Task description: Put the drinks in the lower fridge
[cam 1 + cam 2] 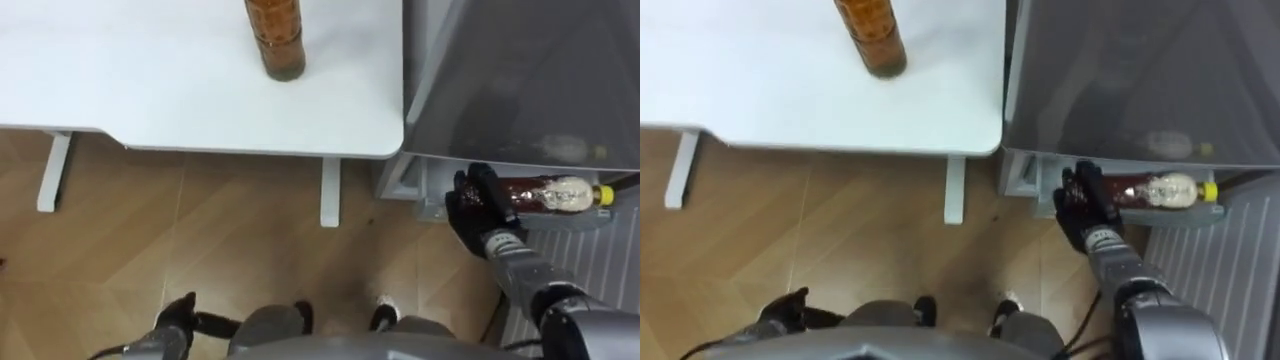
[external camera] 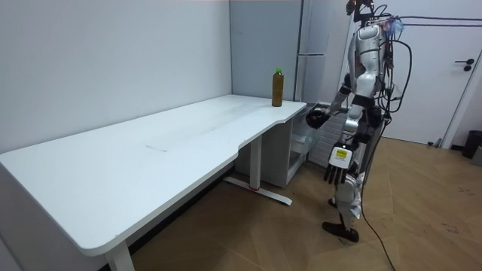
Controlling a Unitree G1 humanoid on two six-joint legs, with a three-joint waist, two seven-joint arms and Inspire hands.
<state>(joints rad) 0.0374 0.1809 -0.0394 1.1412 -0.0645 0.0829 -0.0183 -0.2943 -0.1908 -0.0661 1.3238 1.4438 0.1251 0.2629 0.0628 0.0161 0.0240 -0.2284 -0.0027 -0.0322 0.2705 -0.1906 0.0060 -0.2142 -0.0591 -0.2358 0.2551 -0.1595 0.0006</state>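
Yellow-capped bottle in the right hand, another on the table

At 3 o'clock we've got the yellow-capped bottle [image 1: 545,193], full of brown drink, held on its side above the light tray [image 1: 570,221] of the open lower fridge [image 1: 520,80], cap pointing to 3. The right hand [image 1: 478,200] is right at its base, gripping it. Up at 12 o'clock the green-capped bottle [image 2: 277,89], also brown inside, stands upright on the white table [image 1: 150,80]. The left hand [image 2: 337,175] hangs at the robot's side, fingers loose.
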